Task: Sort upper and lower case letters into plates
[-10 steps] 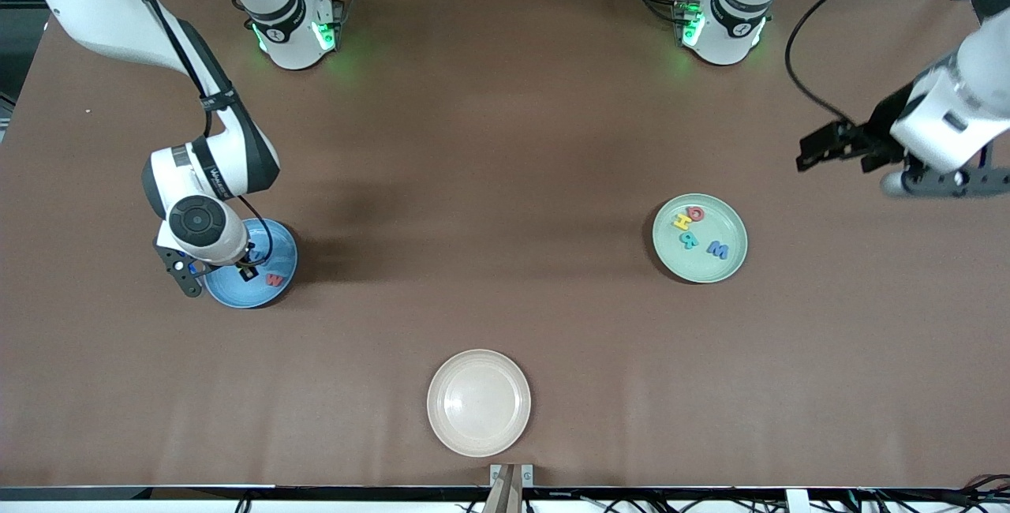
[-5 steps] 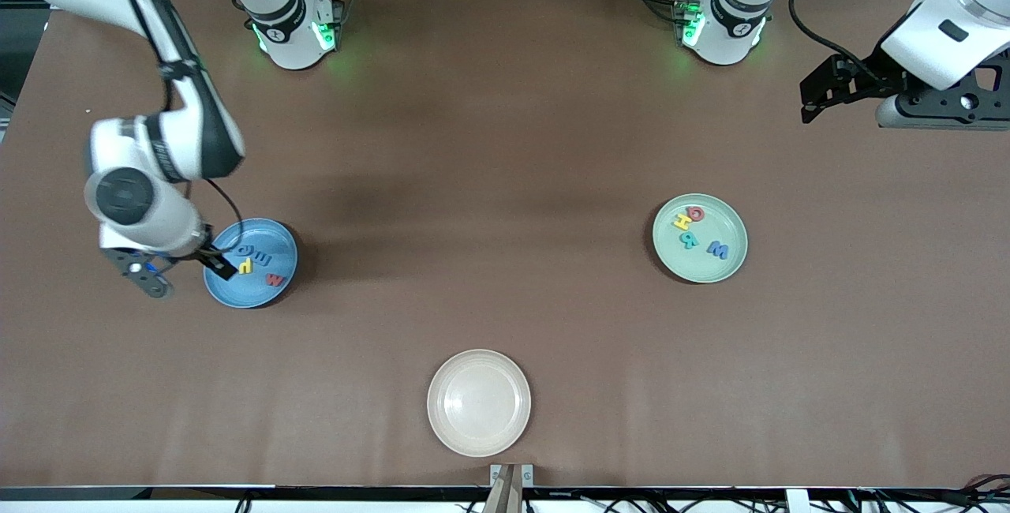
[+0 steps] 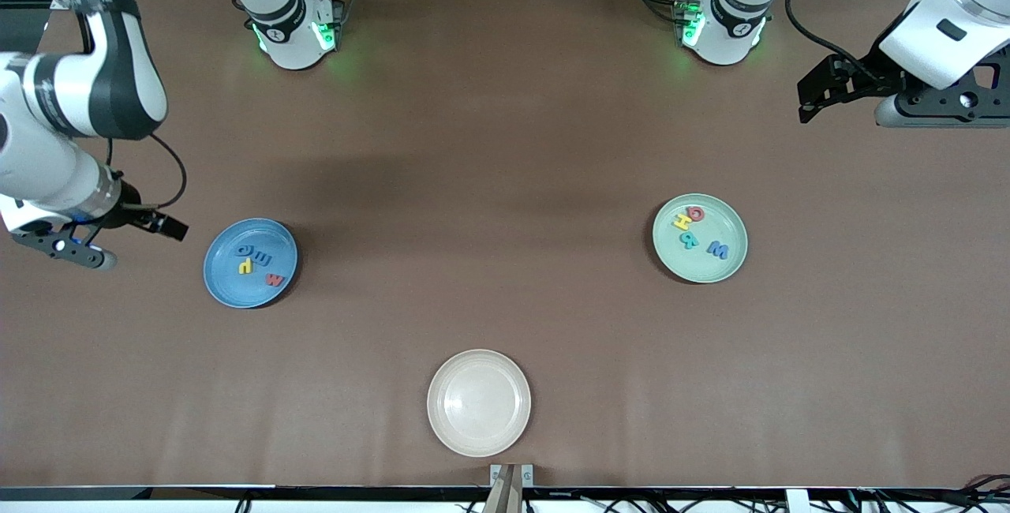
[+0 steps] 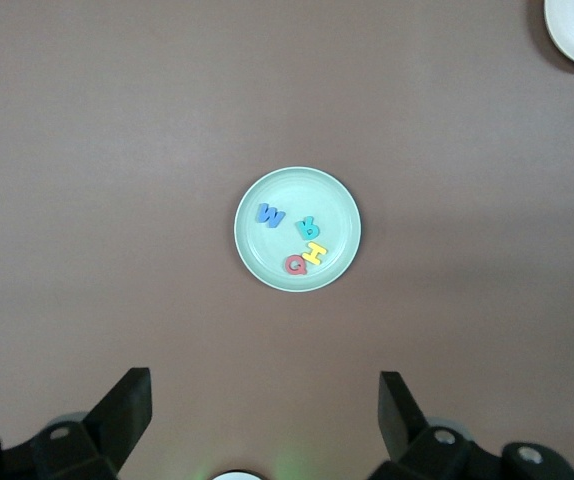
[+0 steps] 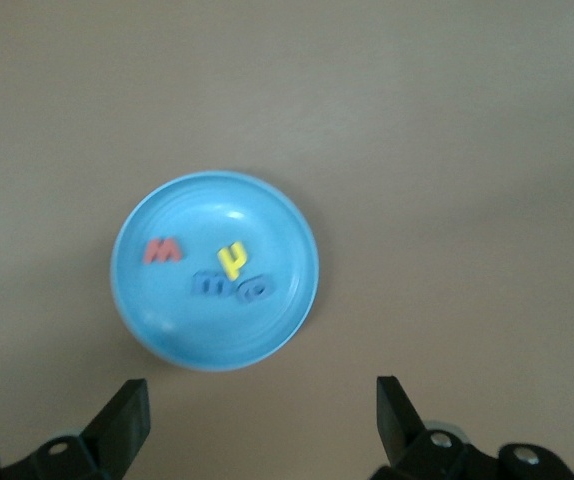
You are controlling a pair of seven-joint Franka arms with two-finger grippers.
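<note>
Right end effector [image 3: 170, 226] withdrawn from blue plate [image 3: 229, 288], wide open, empty; left end effector [image 3: 805, 99] wide, empty.

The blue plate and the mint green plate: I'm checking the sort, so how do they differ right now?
The blue plate lies toward the right arm's end of the table; the mint green plate lies toward the left arm's end. The blue plate holds a red, a yellow and two blue letters; the mint green plate holds a red, a yellow, a teal and a blue letter. Both are round, shallow, equal in size, and hold four letters each.
</note>
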